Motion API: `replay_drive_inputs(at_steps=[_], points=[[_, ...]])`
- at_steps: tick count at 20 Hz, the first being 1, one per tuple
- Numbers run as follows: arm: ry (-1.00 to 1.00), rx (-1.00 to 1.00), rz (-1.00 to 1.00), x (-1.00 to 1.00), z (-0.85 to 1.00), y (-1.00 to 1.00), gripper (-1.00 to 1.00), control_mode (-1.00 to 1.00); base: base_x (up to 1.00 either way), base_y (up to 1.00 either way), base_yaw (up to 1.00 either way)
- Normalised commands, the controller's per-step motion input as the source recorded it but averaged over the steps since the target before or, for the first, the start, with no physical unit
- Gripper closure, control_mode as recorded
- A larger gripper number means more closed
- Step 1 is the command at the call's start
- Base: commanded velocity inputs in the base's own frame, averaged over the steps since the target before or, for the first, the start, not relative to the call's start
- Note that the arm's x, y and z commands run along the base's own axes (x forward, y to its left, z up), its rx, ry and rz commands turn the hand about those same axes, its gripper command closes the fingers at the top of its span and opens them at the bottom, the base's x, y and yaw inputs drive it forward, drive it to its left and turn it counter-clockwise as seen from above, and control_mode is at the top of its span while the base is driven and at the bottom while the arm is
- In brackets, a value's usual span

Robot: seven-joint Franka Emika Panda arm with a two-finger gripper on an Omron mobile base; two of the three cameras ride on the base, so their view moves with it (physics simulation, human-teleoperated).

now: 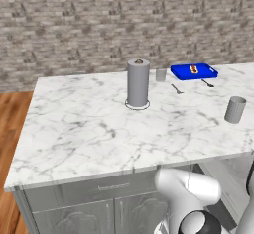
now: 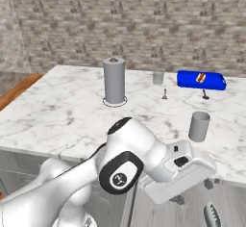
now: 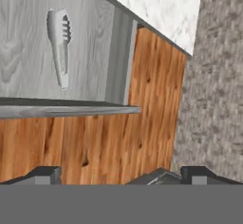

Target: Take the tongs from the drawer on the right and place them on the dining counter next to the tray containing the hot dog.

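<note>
Brick walls and a wood floor frame a rendered kitchen where grey tongs (image 3: 60,45) lie flat on the floor of the open drawer (image 3: 118,52), well apart from the gripper (image 3: 121,173), whose two fingertips (image 3: 45,174) stand spread wide and empty over bare floorboards beyond the drawer's edge. The tongs sit up and to the left of the fingers in the hand view, so the fetching step appears barely begun: the hand would likely need to swing back over the drawer, line its jaws across the tongs and descend. Above, the dining counter (image 1: 89,129) carries the blue tray (image 1: 211,73) with the hot dog (image 1: 194,69) at its far right, beside a paper towel roll (image 1: 138,83), two grey cups (image 1: 235,109) and a fork (image 1: 176,88).
</note>
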Motion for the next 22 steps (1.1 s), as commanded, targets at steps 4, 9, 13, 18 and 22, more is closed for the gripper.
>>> replay_drive_inputs(at_steps=[4,9,13,18,22], points=[[0.36,-0.02,0.0,0.29,-0.07,0.15,-1.0,-1.0,0.0,0.0,0.0],[0.09,0.21,-0.01,0.0,-0.3,0.01,-1.0,-1.0,0.0,0.0,0.0],[0.05,0.53,-0.07,0.0,-0.52,0.0,-1.0,-1.0,0.0,0.0,0.0],[0.0,0.51,-0.13,0.0,-0.37,0.0,-1.0,-1.0,0.0,0.0,0.0],[0.0,0.4,-0.07,0.0,-0.14,0.02,-1.0,-1.0,0.0,0.0,0.0]])
